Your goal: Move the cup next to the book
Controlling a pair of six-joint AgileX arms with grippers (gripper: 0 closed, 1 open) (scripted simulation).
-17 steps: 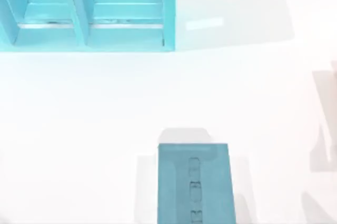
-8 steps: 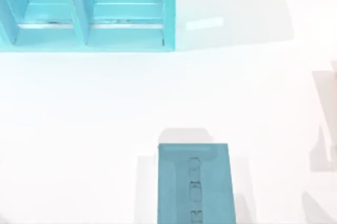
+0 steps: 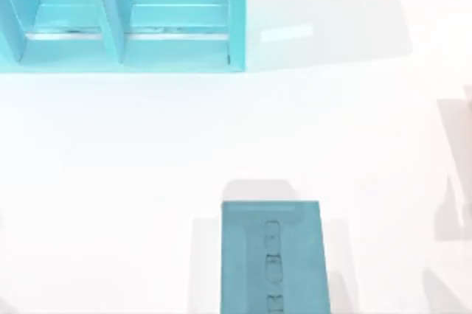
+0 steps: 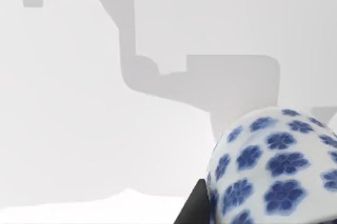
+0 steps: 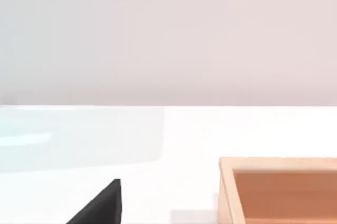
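The white cup (image 4: 274, 166) with blue flower marks sits very close in the left wrist view. It is held above the white table, and its shadow falls on the surface below. One dark finger (image 4: 192, 208) of my left gripper presses against its side. The flat teal book (image 3: 247, 255) lies at the table's near edge, just right of centre in the top view, with dark marks down its middle. A dark part of my right gripper (image 5: 100, 205) shows low in the right wrist view, over bare table.
A large light-blue shelf unit (image 3: 118, 15) with compartments stands at the back left. A shallow wooden box (image 5: 226, 187) sits near my right gripper. White table (image 3: 147, 144) stretches between the shelf and the book.
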